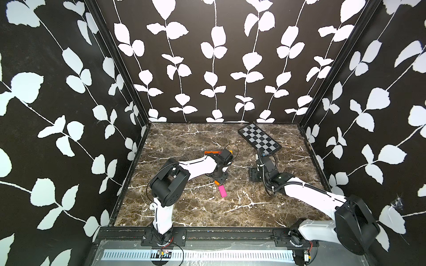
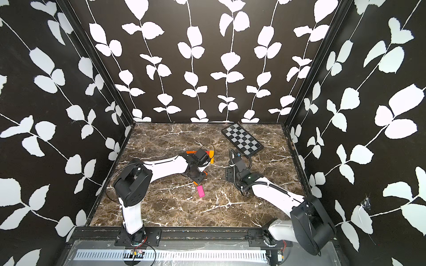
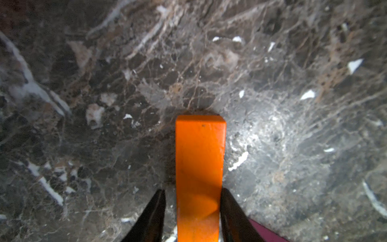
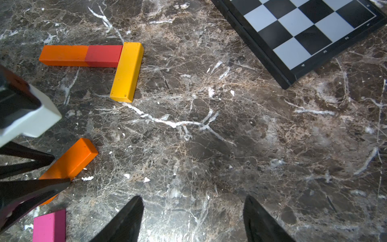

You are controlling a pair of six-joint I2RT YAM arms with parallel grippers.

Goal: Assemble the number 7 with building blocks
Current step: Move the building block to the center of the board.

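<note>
In a top view, left gripper point(image 1: 219, 179) over the loose orange bar point(image 1: 216, 183) on the desk point(image 1: 184, 138). Left wrist: jaws straddle it, one touching, one just short; close squarely. Right wrist: right gripper point(image 4: 192, 209) spread, empty; bar should go below yellow bar point(image 4: 127, 71)

surface: marble table point(image 1: 184, 207) | on it: building blocks point(image 4: 127, 72); checkered board point(image 1: 259, 138)

A checkered board point(image 1: 259, 138) lies on the marble tabletop point(image 1: 184, 138).
</note>
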